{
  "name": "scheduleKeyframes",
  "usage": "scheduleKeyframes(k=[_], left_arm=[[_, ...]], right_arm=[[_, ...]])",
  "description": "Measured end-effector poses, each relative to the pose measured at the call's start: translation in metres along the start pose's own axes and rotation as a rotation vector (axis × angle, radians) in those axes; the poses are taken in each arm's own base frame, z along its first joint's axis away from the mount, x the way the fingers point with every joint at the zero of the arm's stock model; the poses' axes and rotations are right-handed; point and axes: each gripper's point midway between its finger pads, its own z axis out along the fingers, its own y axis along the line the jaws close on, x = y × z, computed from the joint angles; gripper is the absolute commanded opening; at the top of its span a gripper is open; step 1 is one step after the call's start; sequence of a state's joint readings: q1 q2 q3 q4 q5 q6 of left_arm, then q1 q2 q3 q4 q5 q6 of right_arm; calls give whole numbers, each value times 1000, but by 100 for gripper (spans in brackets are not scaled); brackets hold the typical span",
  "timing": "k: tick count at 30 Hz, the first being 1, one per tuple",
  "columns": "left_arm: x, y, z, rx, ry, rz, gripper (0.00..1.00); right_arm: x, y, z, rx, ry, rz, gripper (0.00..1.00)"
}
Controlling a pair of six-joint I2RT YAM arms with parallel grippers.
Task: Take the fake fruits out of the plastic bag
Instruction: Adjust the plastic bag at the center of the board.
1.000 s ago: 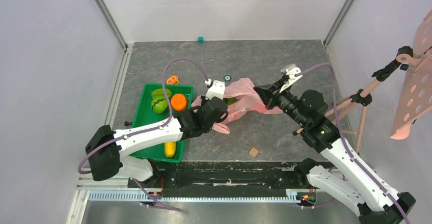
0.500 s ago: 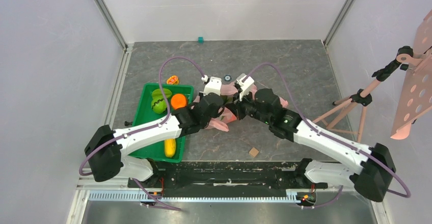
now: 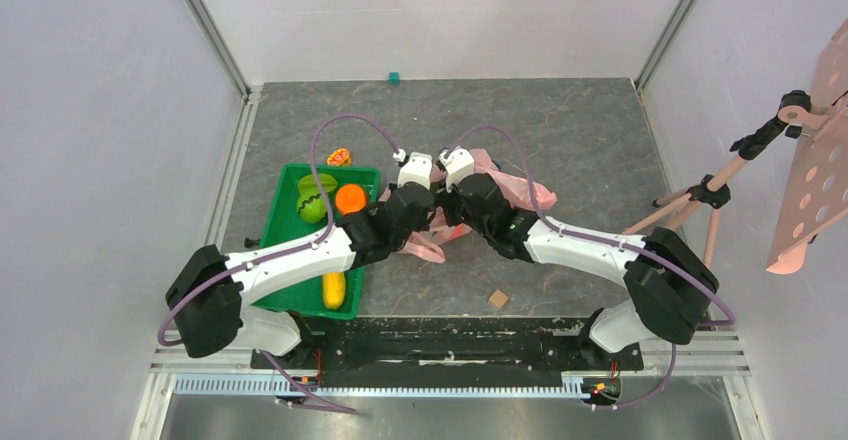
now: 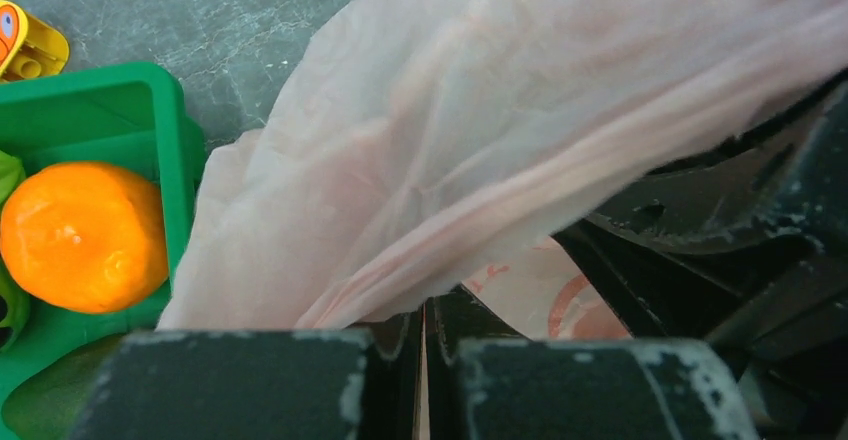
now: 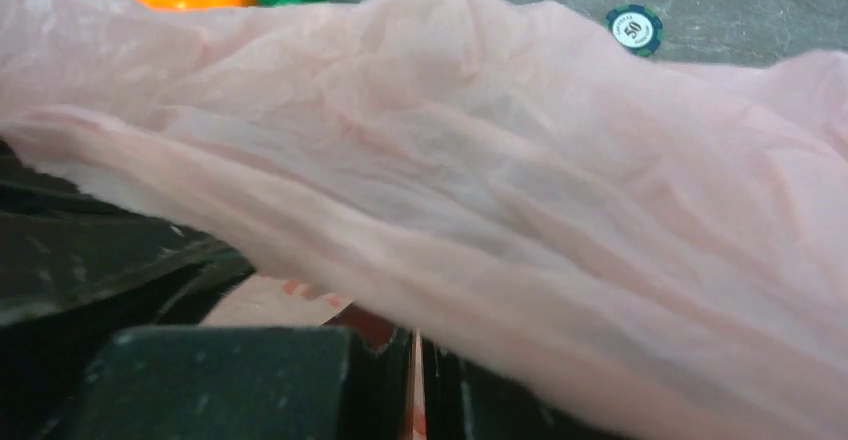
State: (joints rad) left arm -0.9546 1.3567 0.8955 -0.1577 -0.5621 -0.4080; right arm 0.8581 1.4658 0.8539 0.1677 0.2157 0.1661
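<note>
The pink plastic bag (image 3: 505,188) lies crumpled on the grey floor just right of the green tray. My left gripper (image 3: 424,206) and right gripper (image 3: 456,200) meet at its left end, almost touching. In the left wrist view the left gripper (image 4: 425,312) is shut with a thin strip of the bag (image 4: 480,110) between its jaws. In the right wrist view the right gripper (image 5: 415,348) is also shut on bag film (image 5: 520,160). The fake fruits are in plain view in the tray. Only a dark red patch (image 5: 368,324) shows under the film, and I cannot tell what it is.
The green tray (image 3: 330,167) holds an orange ball (image 3: 351,200), a green fruit (image 3: 314,200) and a yellow fruit (image 3: 333,290). A small yellow toy (image 3: 339,157), a poker chip (image 5: 635,29), a brown block (image 3: 497,299) and a teal cube (image 3: 394,78) lie around. A tripod stand (image 3: 700,195) is at the right.
My right arm has swung left from the bag's right end to its left end, beside the left gripper. The bag has slackened and bunched leftward. The left arm has barely moved.
</note>
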Motion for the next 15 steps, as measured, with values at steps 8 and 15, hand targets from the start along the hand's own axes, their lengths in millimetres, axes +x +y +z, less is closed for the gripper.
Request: scheduleKeyframes(k=[8,15], left_arm=[[20,17,15,-27,43,-13,2],[44,29,23,-51,95,-33,2]], right_arm=[[57,-13,-1,33,48,21,0],[99,-14,-13,23,114,85,0]])
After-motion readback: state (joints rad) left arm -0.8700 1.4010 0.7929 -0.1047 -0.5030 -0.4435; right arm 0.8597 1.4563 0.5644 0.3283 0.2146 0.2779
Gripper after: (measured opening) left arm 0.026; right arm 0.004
